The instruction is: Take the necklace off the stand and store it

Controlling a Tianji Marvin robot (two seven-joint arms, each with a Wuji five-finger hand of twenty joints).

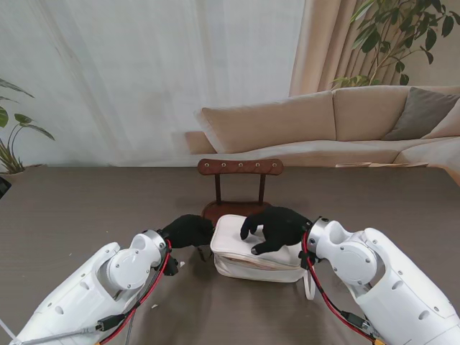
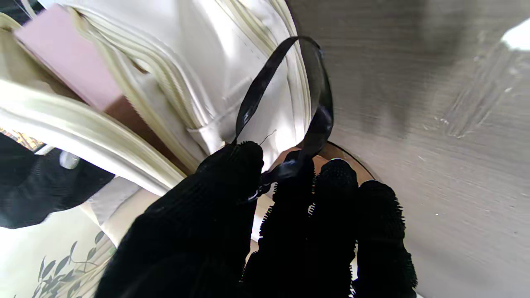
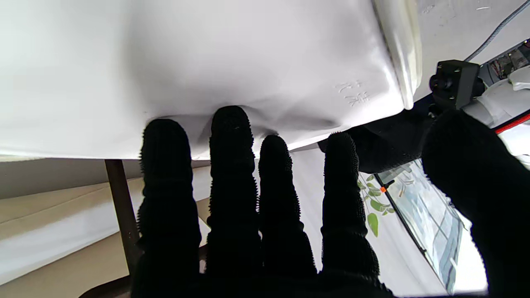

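Currently my left hand pinches a black ribbon loop between thumb and forefinger; from the left wrist view the band arcs out from the fingertips over the white pouch's zippered edge. I take this loop for the necklace, though no pendant can be made out on it. In the stand's view the same hand sits just left of the pouch, touching its left end.

Pouch: cream-white, zippered, lying on the grey-brown table directly in front of me, nearer to me than the wooden necklace stand. Left wrist view shows its mouth parted, rows of zipper teeth visible, a pink card or lining inside.

My right hand is arched over the top of the pouch, palm down, fingers spread and pressing into the soft surface; the right wrist view shows the four fingertips denting the white fabric. It presses the pouch but grasps nothing.

Necklace stand: dark wood, two uprights, crossbar with a row of pegs, round base touching or just behind the pouch's far edge. I see nothing hanging on the bar.
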